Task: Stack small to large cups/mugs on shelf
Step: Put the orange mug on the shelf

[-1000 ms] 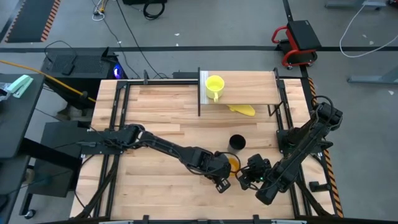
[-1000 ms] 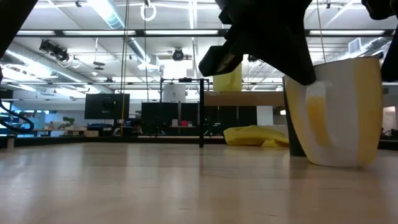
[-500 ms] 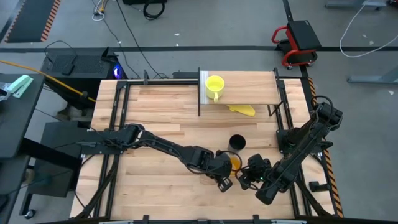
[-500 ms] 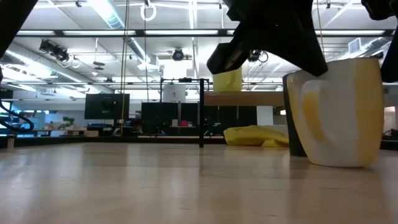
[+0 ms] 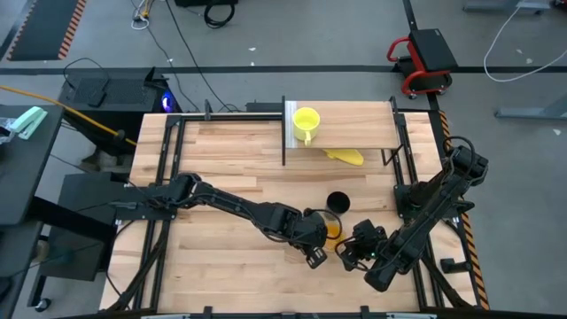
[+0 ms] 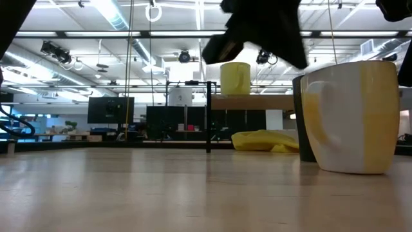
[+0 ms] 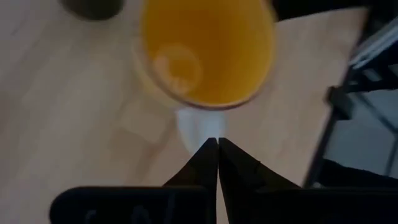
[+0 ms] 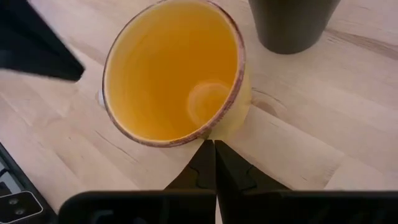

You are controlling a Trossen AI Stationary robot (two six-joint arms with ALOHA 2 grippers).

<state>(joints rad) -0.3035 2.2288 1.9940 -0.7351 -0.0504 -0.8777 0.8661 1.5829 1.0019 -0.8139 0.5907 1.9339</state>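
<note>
The left gripper [image 7: 217, 144] has its two dark fingers [image 7: 200, 163] pressed together, holding nothing, with their tips just over the white handle [image 7: 198, 126] of the orange mug [image 7: 205, 53]. In the overhead view this left gripper [image 5: 312, 254] sits at the near middle of the worktop [image 5: 221, 159], just left of the orange mug [image 5: 331, 231], at the end of an arm that reaches in from the left side.

The right gripper [image 8: 214, 146] also has its fingers [image 8: 231, 165] closed against each other, empty, their tips beside the outer wall of the orange mug [image 8: 177, 71]. From above, the right gripper [image 5: 350, 255] is on the near right of the mug, on an arm folded in from the right edge of the worktop.

The orange mug stands upright on the worktop between the two grippers. From table height it fills the right of the picture [image 6: 351, 116], resting on the wood.

The black cup [image 5: 337, 203] stands upright just beyond the orange mug, close by it.

Farther back, the shelf [image 5: 350, 133] runs across the far right part of the worktop. The yellow mug [image 5: 306, 120] sits upright at its left end. A flat yellow lump [image 5: 345, 156] lies on the worktop at the shelf's near edge.
</note>
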